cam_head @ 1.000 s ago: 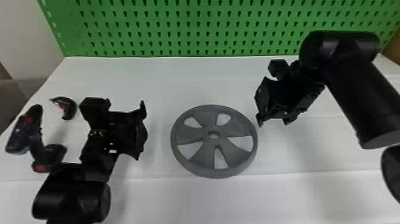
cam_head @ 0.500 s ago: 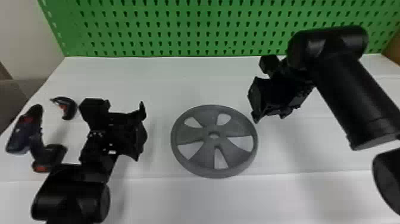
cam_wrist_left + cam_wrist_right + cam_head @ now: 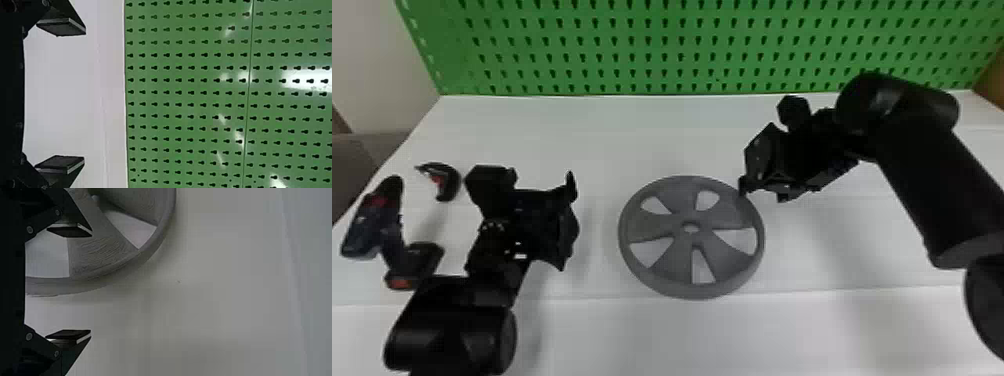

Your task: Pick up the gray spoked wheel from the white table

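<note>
We see the wheel flat on the table, well in from the far edge, where the pegboard rises. Our right gripper has its fingers spread wide, gripping nothing, one at the wheel's far right rim; we cannot tell whether they touch. Our left gripper also gapes around nothing, with bare table between it and the wheel, the drill beyond its other side.

Head camera above, facing downward.
</note>
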Robot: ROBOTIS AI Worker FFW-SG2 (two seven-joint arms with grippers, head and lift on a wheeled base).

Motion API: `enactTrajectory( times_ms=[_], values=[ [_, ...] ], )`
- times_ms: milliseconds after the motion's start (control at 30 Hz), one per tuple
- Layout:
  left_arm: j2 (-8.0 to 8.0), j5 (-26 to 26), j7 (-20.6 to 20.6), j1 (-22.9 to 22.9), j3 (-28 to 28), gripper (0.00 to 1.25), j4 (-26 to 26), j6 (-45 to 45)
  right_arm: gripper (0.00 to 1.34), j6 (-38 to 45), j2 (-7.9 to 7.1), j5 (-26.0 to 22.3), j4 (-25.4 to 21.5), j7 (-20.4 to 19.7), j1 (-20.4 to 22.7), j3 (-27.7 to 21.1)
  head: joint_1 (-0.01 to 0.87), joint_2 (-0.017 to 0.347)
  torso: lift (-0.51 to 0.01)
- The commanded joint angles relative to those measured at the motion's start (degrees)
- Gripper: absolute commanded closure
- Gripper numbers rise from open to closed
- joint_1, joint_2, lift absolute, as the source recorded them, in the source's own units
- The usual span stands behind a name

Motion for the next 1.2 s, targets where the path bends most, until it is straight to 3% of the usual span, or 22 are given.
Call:
enactTrajectory(
  times_ms=[0,100,233,267,433,600,733,833,1167],
  values=[
    [0.0,-0.01,-0.02,0.16,0.3,0.13,-0.11,0.0,0.37,-3.38,0.31,0.34,0.38,-0.08,0.12,-1.54,0.767,0.035,-0.107],
    [0.0,-0.01,-0.02,0.34,0.57,0.13,-0.29,0.0,0.37,-7.25,0.75,-1.77,0.73,-2.11,0.56,-2.6,0.767,0.035,-0.107],
    [0.0,-0.09,-0.02,0.42,0.65,0.13,-0.46,0.0,0.37,-9.88,1.01,-10.21,0.38,-14.32,0.74,-2.16,0.767,0.035,-0.107],
    [0.0,-0.18,-0.02,0.34,0.57,0.13,-0.46,0.09,0.37,-9.88,1.01,-10.3,0.56,-14.85,0.74,-2.33,0.767,0.035,-0.107],
    [0.0,-0.27,-0.02,0.42,0.74,0.13,-0.55,0.09,0.37,-6.45,0.92,-10.83,-0.59,-18.8,0.39,-0.49,0.767,0.035,-0.107],
    [0.0,-0.27,-0.02,0.95,1.36,0.13,-0.99,0.09,0.37,-4.35,0.57,-16.54,-6.65,-29.7,2.06,1.01,0.767,0.035,-0.107],
    [0.0,-0.27,-0.02,0.78,1.18,0.13,-0.99,0.09,0.37,-0.13,1.19,-21.37,-7.53,-37.61,1.79,0.92,0.767,0.035,-0.107],
    [0.0,-0.36,-0.02,0.69,1.09,0.13,-0.99,0.18,0.37,4.36,1.98,-24.8,-7.44,-42.27,1.88,-1.81,0.767,0.035,-0.107],
    [0.0,-0.36,-0.02,0.69,1.01,0.13,-0.99,0.18,0.37,14.1,4.53,-26.12,-7.0,-46.49,2.23,-12.09,0.767,0.035,-0.107]
  ],
)
